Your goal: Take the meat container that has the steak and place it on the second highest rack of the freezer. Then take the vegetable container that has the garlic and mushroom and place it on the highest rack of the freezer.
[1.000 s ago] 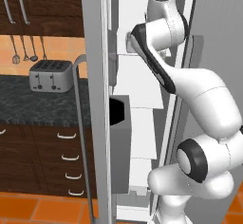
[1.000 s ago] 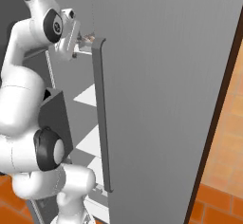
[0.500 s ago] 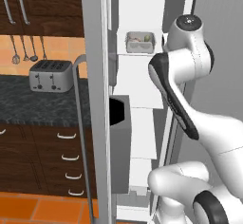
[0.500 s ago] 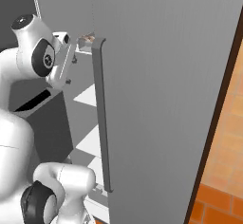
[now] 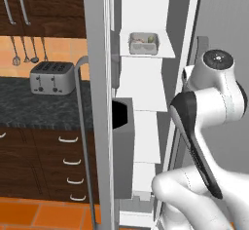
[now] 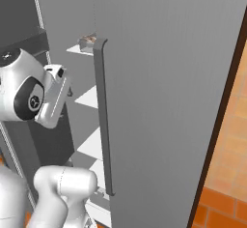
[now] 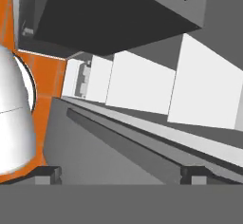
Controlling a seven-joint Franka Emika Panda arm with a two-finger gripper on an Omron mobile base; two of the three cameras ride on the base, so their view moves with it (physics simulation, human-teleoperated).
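Observation:
The freezer (image 5: 146, 102) stands open, showing its white shelves. A small grey container (image 5: 144, 44) rests on the uppermost shelf (image 5: 165, 53) that is fully in view. Whether a higher rack lies above the frame I cannot tell. The container (image 6: 88, 40) holds small pale and brownish bits, too small to name. My gripper (image 6: 67, 94) hangs outside the freezer, below and in front of that shelf, well apart from the container. In the hand view my gripper (image 7: 121, 174) is open with nothing between its fingertips (image 7: 47, 173), and it looks down along the shelves.
The grey fridge door with its long bar handle (image 6: 103, 121) stands close on the right. A dark door bin (image 5: 121, 146) juts out on the left. A toaster (image 5: 51, 77) sits on the dark counter above drawers. Orange tile floor (image 6: 217, 207) lies below.
The arm has pulled back out of the freezer and lowered, away from the shelf. The container stays on the shelf where the gripper was. The jaws have stayed open.

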